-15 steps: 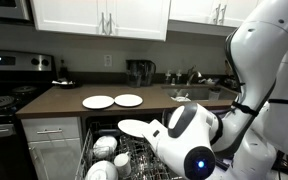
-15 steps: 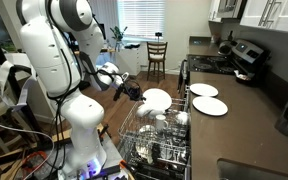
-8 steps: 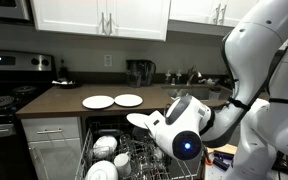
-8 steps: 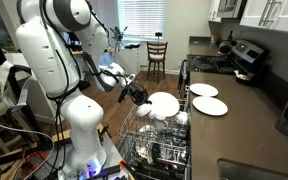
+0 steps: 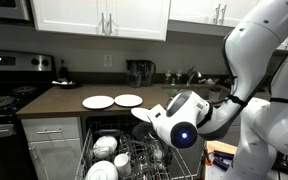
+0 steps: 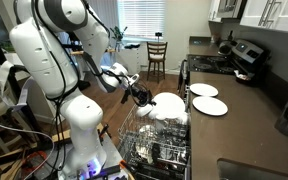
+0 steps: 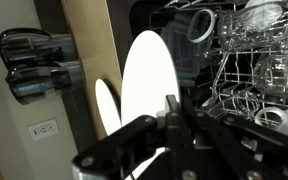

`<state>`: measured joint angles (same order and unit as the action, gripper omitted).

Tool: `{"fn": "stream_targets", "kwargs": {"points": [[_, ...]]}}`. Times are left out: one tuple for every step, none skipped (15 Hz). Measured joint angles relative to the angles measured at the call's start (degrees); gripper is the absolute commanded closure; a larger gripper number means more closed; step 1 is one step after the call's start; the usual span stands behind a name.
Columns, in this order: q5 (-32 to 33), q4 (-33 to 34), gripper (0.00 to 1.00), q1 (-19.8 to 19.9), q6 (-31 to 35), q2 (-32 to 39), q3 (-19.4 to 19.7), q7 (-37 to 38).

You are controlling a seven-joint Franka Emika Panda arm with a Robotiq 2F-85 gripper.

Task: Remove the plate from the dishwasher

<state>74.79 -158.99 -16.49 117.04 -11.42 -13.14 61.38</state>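
Note:
My gripper (image 6: pixel 144 97) is shut on the rim of a white plate (image 6: pixel 169 103) and holds it in the air above the pulled-out upper rack of the dishwasher (image 6: pixel 154 140). In an exterior view the plate (image 5: pixel 144 114) hangs just in front of the counter edge, above the rack (image 5: pixel 124 155), which holds white bowls and cups. In the wrist view the plate (image 7: pixel 149 75) stands on edge between my fingers (image 7: pixel 174 110), with the wire rack (image 7: pixel 249 60) to the right.
Two white plates (image 5: pixel 98 102) (image 5: pixel 129 100) lie on the brown counter (image 5: pixel 64 103); both also show in an exterior view (image 6: pixel 204 90) (image 6: pixel 211 106). A black stove (image 5: pixel 4 95), a dark jug (image 5: pixel 139 72) and a sink (image 5: pixel 194 95) are nearby.
The plate in my gripper has moved toward the counter, still above the rack. The gripper stays shut on it.

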Motion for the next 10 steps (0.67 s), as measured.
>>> {"fn": "stream_targets", "kwargs": {"points": [[0.01,0.00,0.94,0.00,0.00,0.00,0.00,0.00],[0.01,0.00,0.94,0.00,0.00,-0.01,0.00,0.00],[0.01,0.00,0.94,0.00,0.00,-0.01,0.00,0.00],[0.01,0.00,0.94,0.00,0.00,-0.01,0.00,0.00],[0.02,0.00,0.94,0.00,0.00,-0.01,0.00,0.00],[0.02,0.00,0.94,0.00,0.00,-0.01,0.00,0.00],[0.02,0.00,0.94,0.00,0.00,-0.01,0.00,0.00],[0.02,0.00,0.94,0.00,0.00,-0.01,0.00,0.00],[0.02,0.00,0.94,0.00,0.00,-0.01,0.00,0.00],[0.02,0.00,0.94,0.00,0.00,-0.01,0.00,0.00]]}}
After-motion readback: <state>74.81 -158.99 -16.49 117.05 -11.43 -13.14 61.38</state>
